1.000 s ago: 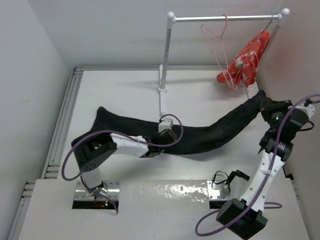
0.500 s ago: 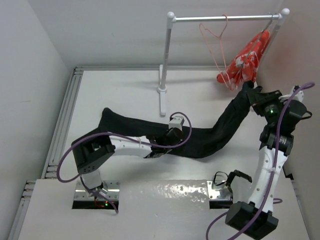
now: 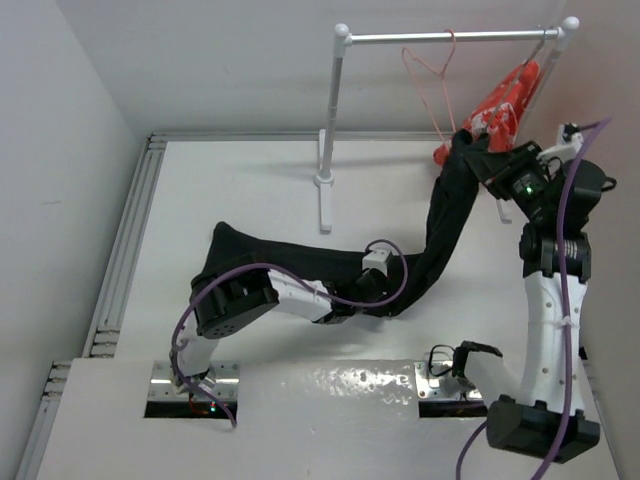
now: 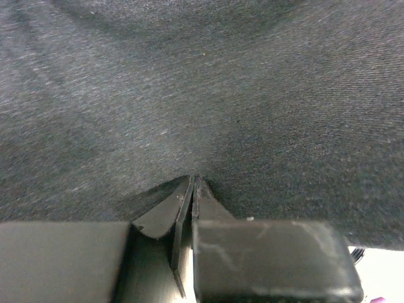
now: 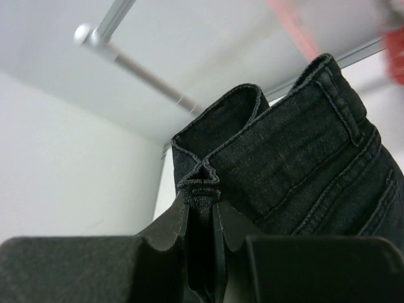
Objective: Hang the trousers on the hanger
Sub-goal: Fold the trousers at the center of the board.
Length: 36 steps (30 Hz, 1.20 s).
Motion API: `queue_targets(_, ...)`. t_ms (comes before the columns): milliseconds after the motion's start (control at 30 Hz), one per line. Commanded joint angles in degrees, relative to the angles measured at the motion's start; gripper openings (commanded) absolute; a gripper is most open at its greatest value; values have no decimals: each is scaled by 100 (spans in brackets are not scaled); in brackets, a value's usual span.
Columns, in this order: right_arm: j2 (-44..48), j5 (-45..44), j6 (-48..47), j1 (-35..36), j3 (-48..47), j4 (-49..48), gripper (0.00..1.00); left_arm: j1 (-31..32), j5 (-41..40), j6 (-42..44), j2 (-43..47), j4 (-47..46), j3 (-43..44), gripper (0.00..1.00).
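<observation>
Trousers (image 3: 290, 258) run from the desk (image 3: 250, 180) centre up toward 2 o'clock, with the waistband end lifted just beside the hanger (image 3: 428, 100) on the rail (image 3: 450, 37). Right jaws pinch the waistband; left jaws are pressed together on a fold of leg near 6 o'clock.

fingers (image 4: 271, 259) — pinched together on a fold | trousers (image 4: 202, 95) — fill the view
</observation>
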<state>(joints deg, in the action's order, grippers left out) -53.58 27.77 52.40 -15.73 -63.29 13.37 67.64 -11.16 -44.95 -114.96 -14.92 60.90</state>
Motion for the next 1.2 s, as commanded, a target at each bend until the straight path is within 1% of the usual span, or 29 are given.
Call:
queue_targets(0, -205, -113, 60, 690, -641, -590, 0, 83, -17, 21, 375, 252, -393, 0)
queue_targets(33, -275, -210, 16, 850, -737, -555, 0, 83, -140, 73, 630, 296, -482, 0)
queue_targets(67, -423, -393, -124, 991, -790, -467, 0, 83, -263, 213, 1224, 349, -570, 0)
queue_targets(100, -495, -499, -212, 1254, -825, -406, 0, 92, -490, 293, 1552, 427, -806, 0)
queue_targets(133, -608, -605, -335, 1378, -878, -344, 0, 83, -580, 381, 2269, 498, -921, 2)
queue_targets(167, -662, -693, -353, 1484, -870, -378, 0, 83, -676, 599, 2641, 603, -992, 7)
queue_targets(200, -723, -807, -371, 1754, -870, -422, 0, 83, -903, 697, 2976, 917, -1080, 18)
queue_targets(233, -793, -852, -423, 1905, -887, -457, 0, 92, -1019, 768, 3666, 1094, -1124, 22)
queue_targets(267, -951, -922, -476, 2046, -922, -449, 0, 83, -1281, 847, 4030, 1418, -1220, 27)
queue_targets(300, -1022, -1157, -564, 2404, -957, -431, 0, 66, -1440, 856, 4364, 1561, -1282, 27)
queue_targets(333, -1101, -1282, -695, 2582, -1036, -414, 0, 39, -1598, 865, 5029, 1849, -1309, 28)
queue_targets(367, -1189, -1387, -748, 2731, -1089, -414, 0, 13, -1896, 891, 5358, 2252, -1344, 30)
queue_targets(400, -1390, -1545, -758, 2968, -1124, -440, 0, -100, -2021, 900, 5631, 2474, -1327, 31)
queue_targets(433, -1487, -1599, -740, 3074, -1159, -562, 0, -162, -2126, 918, 6138, 2737, -1275, 31)
queue_targets(467, -1584, -1651, -732, 3284, -1177, -615, 0, -224, -2336, 944, 6369, 3201, -1178, 32)
queue_targets(500, -1785, -1774, -749, 3408, -1238, -659, 0, -312, -2478, 935, 6580, 3414, -1134, 32)
queue_targets(533, -1892, -1871, -819, 3540, -1291, -686, 0, -339, -2636, 927, 6992, 3625, -1081, 33)
queue_targets(567, -1988, -1993, -863, 3802, -1352, -686, 0, -348, -2950, 909, 7187, 4019, -968, 34)
queue_targets(633, -2278, -2257, -925, 4050, -1519, -817, 0, -365, -3216, 892, 7669, 4399, -783, 35)
queue_targets(667, -2401, -2284, -925, 4295, -1598, -844, 0, -365, -3443, 891, 7829, 4714, -608, 35)
queue_targets(733, -2805, -2494, -1038, 4577, -1967, -766, 0, -365, -3664, 865, 8223, 4954, -475, 35)
queue_targets(767, -2946, -2600, -1091, 4831, -2081, -757, 0, -365, -3848, 874, 8348, 5120, -387, 36)
queue_targets(867, -3473, -2759, -1101, 5236, -2442, -932, 0, -365, -4034, 778, 8621, 5559, -202, 36)
queue_targets(900, -3631, -2812, -1101, 5351, -2695, -932, 0, -365, -4043, 716, 8717, 5657, -176, 36)
queue_targets(933, -3955, -3004, -1179, 5587, -2837, -889, 0, -365, -4069, 646, 8779, 5745, -210, 36)
queue_targets(1000, -4290, -3207, -1319, 5843, -3302, -845, 0, -365, -4122, 628, 8920, 5789, -254, 36)
queue_targets(1067, -4853, -3374, -1373, 6202, -3610, -809, 0, -365, -4236, 558, 8955, 6017, -167, 36)
queue_targets(1167, -5600, -3488, -1504, 6678, -4172, -871, 0, -356, -4342, 566, 9131, 6071, -158, 35)
